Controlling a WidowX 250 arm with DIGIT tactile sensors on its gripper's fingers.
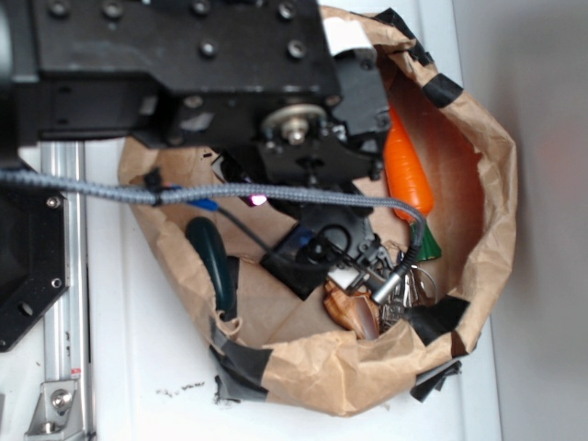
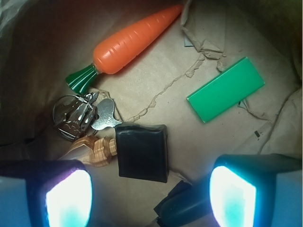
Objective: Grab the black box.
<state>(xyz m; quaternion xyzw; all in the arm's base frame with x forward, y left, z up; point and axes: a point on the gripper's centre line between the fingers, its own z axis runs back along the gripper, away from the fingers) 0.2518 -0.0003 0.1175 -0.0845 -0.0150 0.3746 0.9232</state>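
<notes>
Black box: glossy, flat, square w/ rounded edges

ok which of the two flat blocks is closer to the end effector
The black box, just above the gap between the open end effector's fingers; the green block lies farther off, upper right.

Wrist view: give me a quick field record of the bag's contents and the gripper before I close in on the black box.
target: black box, flat on the paper bag floor
touching target: seashell at its left edge; a key of the key bunch ends at its upper left corner
elsewhere: toy carrot upper left, green block right
gripper: open, above the box, not touching it
</notes>
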